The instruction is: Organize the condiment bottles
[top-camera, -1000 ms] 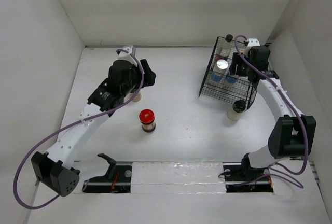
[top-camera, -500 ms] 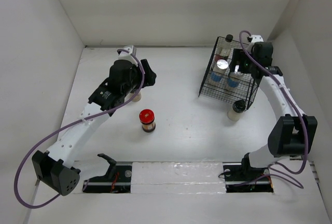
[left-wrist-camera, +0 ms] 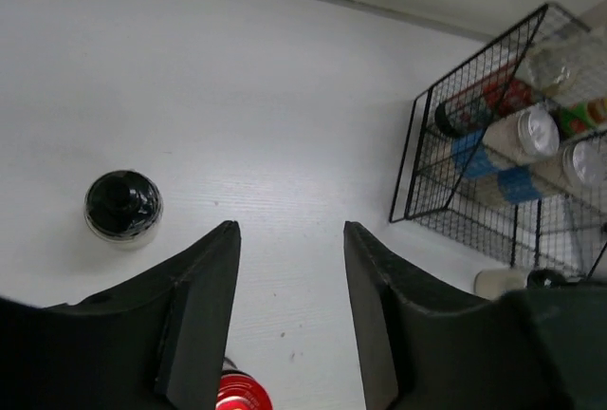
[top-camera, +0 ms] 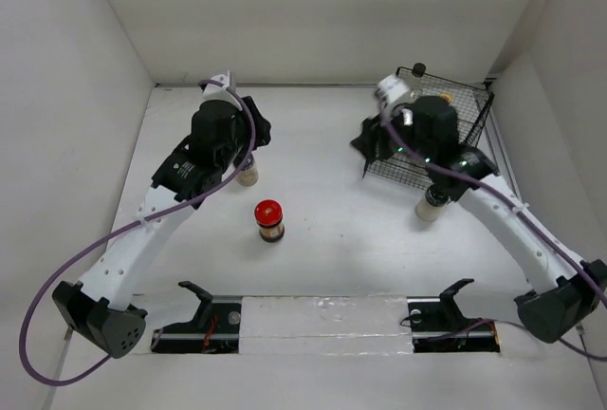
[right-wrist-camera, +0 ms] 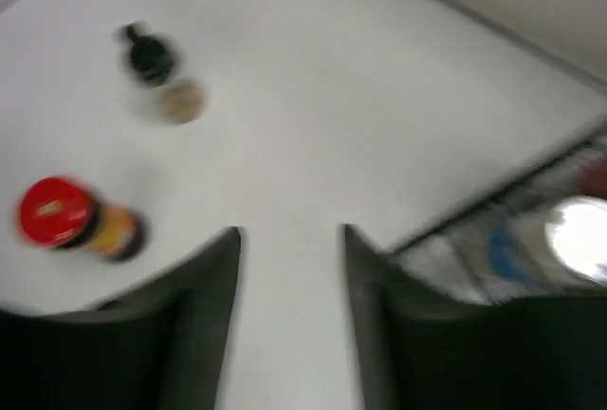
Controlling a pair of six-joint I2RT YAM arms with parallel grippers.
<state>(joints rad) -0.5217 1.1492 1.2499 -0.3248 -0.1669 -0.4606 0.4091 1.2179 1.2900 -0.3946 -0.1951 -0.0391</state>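
White bench (top-camera: 332, 239), overhead: a red-lidded jar (top-camera: 270, 221) stands mid-bench, one pale dark-capped bottle (top-camera: 248, 177) near behind it, a second pale bottle (top-camera: 432, 204) just before the wire rack (top-camera: 479, 111).

Left wrist: left hand (left-wrist-camera: 289, 230) narrowly parted, empty; racked silver-lidded bottles (left-wrist-camera: 517, 139) wear blue labels, lettering unreadable.

Right wrist, blurred: right hand (right-wrist-camera: 290, 232) parted, empty; jar's orange label illegible.
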